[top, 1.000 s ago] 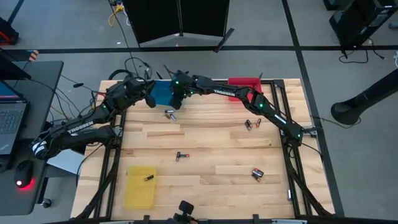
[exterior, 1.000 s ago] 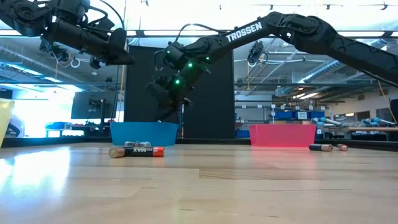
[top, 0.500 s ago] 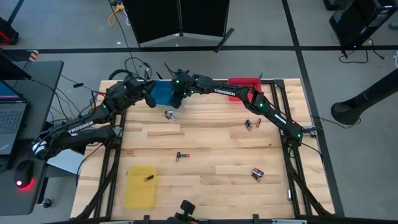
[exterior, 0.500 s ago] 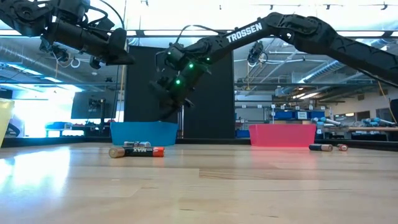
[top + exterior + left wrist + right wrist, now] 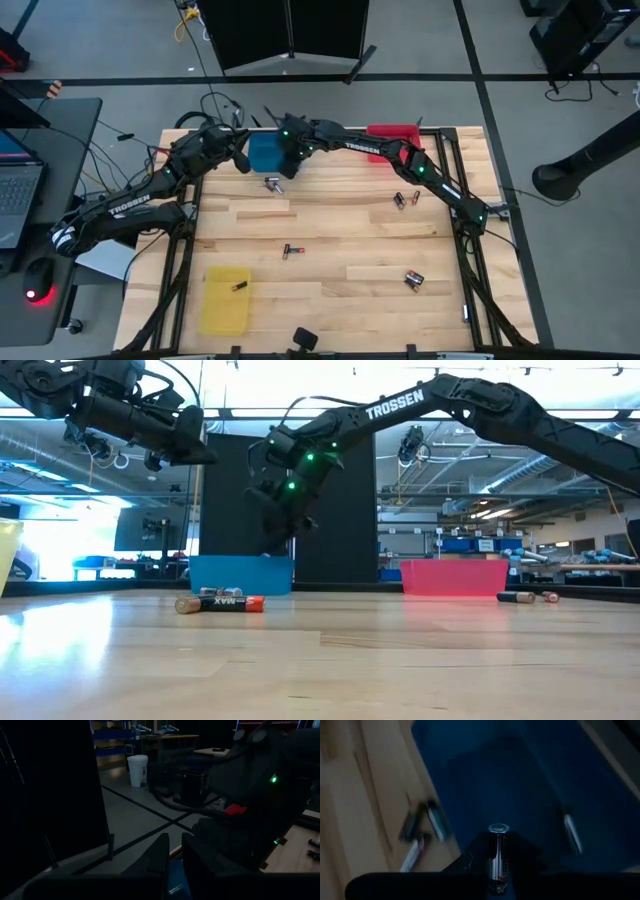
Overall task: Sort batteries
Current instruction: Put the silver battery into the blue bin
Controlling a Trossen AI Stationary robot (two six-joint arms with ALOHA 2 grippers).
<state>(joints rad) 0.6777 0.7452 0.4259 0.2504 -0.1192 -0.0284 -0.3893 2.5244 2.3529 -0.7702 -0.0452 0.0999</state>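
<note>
right pincer (image 5: 498, 870) — grips battery (image 5: 498, 851) over blue bin (image 5: 263, 152) | left pincer (image 5: 172, 851) — narrow, beside bin

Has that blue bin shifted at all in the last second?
Yes. In the low view the blue bin has slid right, nearer the red bin; its left edge now sits farther right over the batteries lying in front.

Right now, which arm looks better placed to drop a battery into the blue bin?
The right. Its gripper grips a battery directly over the blue bin. The left gripper hovers beside the bin, apparently holding nothing.
</note>
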